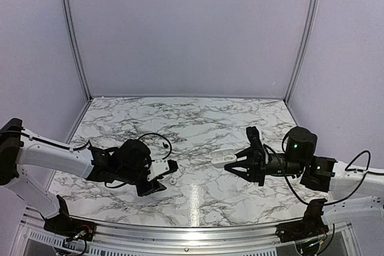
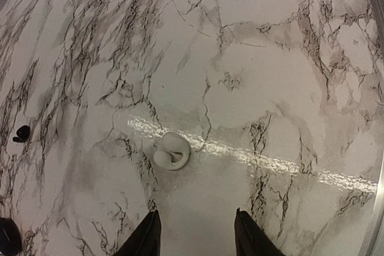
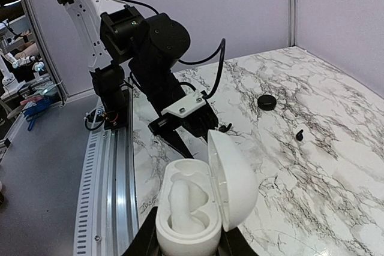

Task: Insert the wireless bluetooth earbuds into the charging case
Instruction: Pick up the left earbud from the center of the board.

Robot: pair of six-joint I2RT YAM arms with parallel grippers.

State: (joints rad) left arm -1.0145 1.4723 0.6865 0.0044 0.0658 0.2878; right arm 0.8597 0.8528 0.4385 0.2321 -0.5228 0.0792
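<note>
I note left gripper (image 2: 197,214) spread, short of the white earbud (image 2: 172,150) lying flat; right gripper (image 3: 191,237) clamps the charging case (image 3: 180,208), lid open, mouth toward wrist camera.

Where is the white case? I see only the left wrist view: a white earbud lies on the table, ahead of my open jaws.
Observer: The right gripper holds the case, off to your right.
Operator: Is its lid open?
Observer: Yes, the lid stands open, and one white earbud already sits inside.
Operator: Is the case near the earbud that I see?
Observer: No. In the top view that loose earbud lies by the left gripper, well apart from the case.
</note>
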